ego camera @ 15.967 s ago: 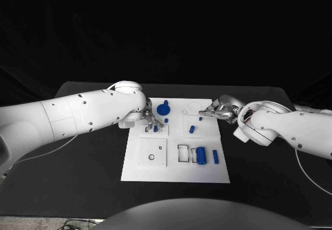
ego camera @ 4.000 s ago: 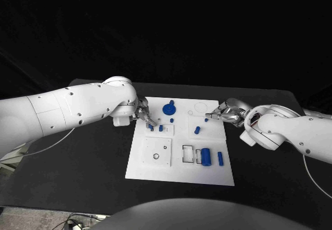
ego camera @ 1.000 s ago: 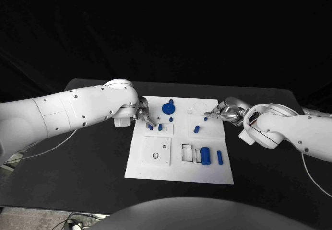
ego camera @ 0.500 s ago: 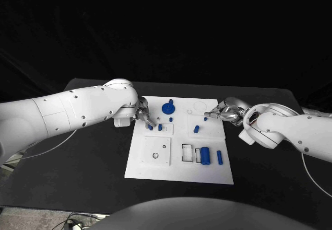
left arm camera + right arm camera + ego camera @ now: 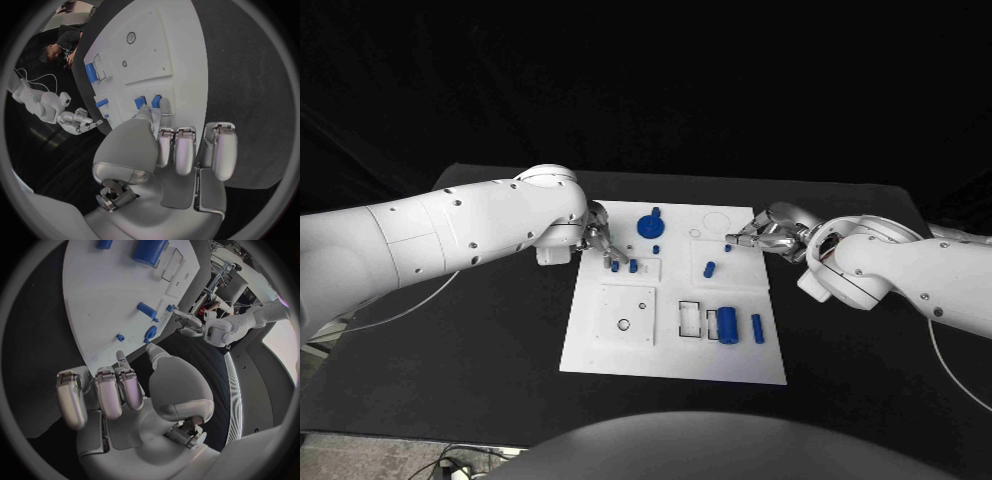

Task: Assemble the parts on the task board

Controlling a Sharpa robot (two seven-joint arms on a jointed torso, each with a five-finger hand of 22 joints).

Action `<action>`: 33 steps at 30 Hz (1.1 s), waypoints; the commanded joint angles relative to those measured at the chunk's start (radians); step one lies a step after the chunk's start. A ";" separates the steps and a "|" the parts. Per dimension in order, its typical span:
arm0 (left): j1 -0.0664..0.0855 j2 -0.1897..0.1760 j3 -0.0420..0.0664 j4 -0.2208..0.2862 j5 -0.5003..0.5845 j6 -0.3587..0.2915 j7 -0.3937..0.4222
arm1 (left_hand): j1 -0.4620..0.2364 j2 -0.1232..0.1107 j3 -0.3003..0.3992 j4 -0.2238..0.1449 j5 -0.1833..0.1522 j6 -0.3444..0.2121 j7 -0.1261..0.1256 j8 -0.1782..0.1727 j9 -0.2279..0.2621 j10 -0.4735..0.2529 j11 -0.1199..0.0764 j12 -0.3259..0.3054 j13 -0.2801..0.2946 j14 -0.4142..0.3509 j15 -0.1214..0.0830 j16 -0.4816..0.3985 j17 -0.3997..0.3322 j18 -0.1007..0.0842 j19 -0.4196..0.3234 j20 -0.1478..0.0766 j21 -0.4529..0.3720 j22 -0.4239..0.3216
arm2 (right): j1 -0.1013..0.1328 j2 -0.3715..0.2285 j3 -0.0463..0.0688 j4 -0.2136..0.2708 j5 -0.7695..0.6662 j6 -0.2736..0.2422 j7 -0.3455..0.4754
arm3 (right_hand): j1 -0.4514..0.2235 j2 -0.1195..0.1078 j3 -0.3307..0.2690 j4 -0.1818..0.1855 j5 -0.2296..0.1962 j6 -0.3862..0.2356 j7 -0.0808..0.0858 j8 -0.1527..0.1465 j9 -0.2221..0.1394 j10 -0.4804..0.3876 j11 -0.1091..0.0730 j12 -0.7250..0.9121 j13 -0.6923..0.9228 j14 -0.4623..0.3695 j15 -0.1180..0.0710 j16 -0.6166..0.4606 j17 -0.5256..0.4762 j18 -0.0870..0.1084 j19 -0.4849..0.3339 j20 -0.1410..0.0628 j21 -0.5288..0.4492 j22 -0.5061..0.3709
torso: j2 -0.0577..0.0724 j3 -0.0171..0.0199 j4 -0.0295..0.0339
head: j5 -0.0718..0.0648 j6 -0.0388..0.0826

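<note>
The white task board (image 5: pixel 672 345) lies mid-table. My left hand (image 5: pixel 599 240) is at its far left part, thumb and forefinger parted at one of two small blue pegs (image 5: pixel 616 266) (image 5: pixel 140 102) that stand side by side; its other fingers are curled. A round blue part (image 5: pixel 651 225) is just beyond them. My right hand (image 5: pixel 762 236) hovers at the board's far right edge with most fingers curled in and nothing in them, its fingertip (image 5: pixel 120 357) close to a tiny blue part (image 5: pixel 727 247) (image 5: pixel 120 337). Another blue peg (image 5: pixel 710 268) stands mid-board.
A thick blue cylinder (image 5: pixel 727 325) and a slim blue bar (image 5: pixel 757 328) lie on the board's near right, beside a rectangular recess (image 5: pixel 688 318). A square panel with a small hole (image 5: pixel 623 323) is near left. Black table (image 5: pixel 488 340) surrounds the board.
Over the last second the left thumb and forefinger have spread apart; the left hand stays at the two pegs and the right hand stays at the board's far right edge.
</note>
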 commanded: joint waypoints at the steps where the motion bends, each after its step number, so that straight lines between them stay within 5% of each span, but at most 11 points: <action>1: 0.000 0.001 0.000 0.001 -0.005 0.007 0.007 | -0.025 0.003 -0.019 0.000 -0.006 0.000 0.005 0.000 -0.002 0.111 0.002 -0.001 0.262 0.106 0.006 0.003 0.263 -0.007 0.103 -0.002 0.002 0.263 | -0.001 0.000 0.000 0.001 -0.009 0.013 -0.001 | 0.002 0.005 -0.006 0.002 0.007 0.000 0.006 0.006 0.002 0.107 0.006 0.004 0.263 0.104 0.004 0.004 0.263 -0.007 0.105 0.008 0.004 0.263 | 0.001 -0.0004 0.0004 | 0.001 0.000; 11: 0.000 -0.002 0.000 0.003 -0.004 0.003 0.005 | -0.031 0.003 -0.027 -0.001 -0.006 -0.002 0.006 0.001 -0.002 0.111 0.002 -0.001 0.262 0.106 0.006 0.003 0.263 -0.007 0.103 -0.002 0.002 0.263 | -0.001 0.000 0.000 0.000 -0.009 0.013 -0.001 | 0.002 0.005 -0.006 0.002 0.007 0.000 0.006 0.006 0.002 0.107 0.006 0.004 0.263 0.104 0.004 0.004 0.263 -0.007 0.105 0.008 0.004 0.263 | 0.000 0.0001 0.0004 | 0.001 0.000; 16: 0.000 -0.020 0.001 0.020 -0.005 -0.056 0.029 | -0.054 0.005 -0.051 0.000 -0.006 0.007 0.004 0.009 -0.001 0.111 0.001 -0.001 0.262 0.106 0.003 0.003 0.263 -0.007 0.103 -0.002 0.002 0.263 | -0.001 0.000 0.000 0.000 -0.009 0.007 0.003 | 0.002 0.005 -0.006 0.002 0.007 0.000 0.006 0.006 0.002 0.107 0.006 0.004 0.263 0.104 0.004 0.004 0.263 -0.007 0.105 0.008 0.004 0.263 | 0.000 -0.0003 0.0001 | -0.002 0.003; 21: 0.001 -0.053 0.001 0.052 0.003 -0.200 0.094 | -0.099 -0.002 -0.096 -0.001 -0.007 0.007 0.005 0.014 0.000 0.111 0.002 -0.001 0.262 0.106 0.000 0.003 0.263 -0.007 0.103 -0.004 0.002 0.263 | -0.002 -0.001 0.000 0.000 -0.009 -0.014 0.019 | 0.002 0.005 -0.006 0.002 0.007 0.000 0.006 0.007 0.002 0.107 0.006 0.004 0.263 0.104 0.004 0.004 0.263 -0.007 0.105 0.008 0.004 0.263 | -0.001 0.0003 0.0009 | -0.006 0.005; 25: 0.005 -0.091 0.002 0.087 0.026 -0.378 0.202 | -0.098 -0.021 -0.119 -0.004 -0.006 -0.016 0.012 0.005 -0.007 0.111 0.007 -0.001 0.262 0.106 0.002 0.003 0.263 -0.007 0.103 -0.005 0.002 0.263 | -0.003 -0.003 0.000 0.001 -0.007 -0.035 0.038 | 0.004 0.008 -0.004 0.001 0.009 0.005 0.005 0.010 0.003 0.107 0.005 0.004 0.263 0.104 0.004 0.004 0.263 -0.007 0.105 0.008 0.004 0.263 | 0.000 0.0006 0.0019 | -0.006 0.006; 30: 0.008 -0.117 0.002 0.110 0.120 -0.612 0.402 | -0.015 -0.048 -0.129 -0.004 0.041 -0.072 0.033 -0.034 -0.062 0.111 0.023 -0.001 0.262 0.106 0.016 0.003 0.263 -0.007 0.103 0.001 0.002 0.263 | -0.004 -0.006 0.000 0.001 -0.002 -0.047 0.051 | 0.005 0.009 -0.004 0.001 0.010 0.008 0.004 0.011 0.004 0.107 0.005 0.004 0.263 0.104 0.004 0.004 0.263 -0.007 0.105 0.008 0.004 0.263 | 0.000 0.0000 0.0018 | -0.007 0.009; 32: 0.008 -0.120 0.002 0.111 0.172 -0.669 0.488 | 0.035 -0.049 -0.124 -0.016 0.061 -0.084 0.036 -0.049 -0.092 0.026 0.027 -0.076 0.189 0.106 0.018 0.003 0.263 -0.007 0.103 0.005 0.002 0.263 | -0.004 -0.006 0.000 0.001 -0.001 -0.049 0.054 | 0.005 0.009 -0.004 0.001 0.010 0.008 0.004 0.011 0.004 0.107 0.005 0.004 0.263 0.104 0.004 0.004 0.263 -0.007 0.105 0.008 0.004 0.263 | 0.000 0.0000 0.0010 | -0.007 0.009; 33: 0.008 -0.118 0.002 0.109 0.198 -0.695 0.533 | 0.080 -0.054 -0.127 -0.009 0.072 -0.089 0.040 -0.062 -0.122 -0.163 0.031 -0.292 0.011 0.106 0.022 0.003 0.263 -0.007 0.103 0.006 0.002 0.263 | -0.004 -0.007 0.000 0.001 -0.001 -0.049 0.055 | 0.005 0.009 -0.004 0.001 0.010 0.008 0.004 0.011 0.004 0.107 0.005 0.004 0.263 0.104 0.004 0.004 0.263 -0.007 0.105 0.008 0.004 0.263 | 0.000 0.0001 -0.0003 | -0.004 0.010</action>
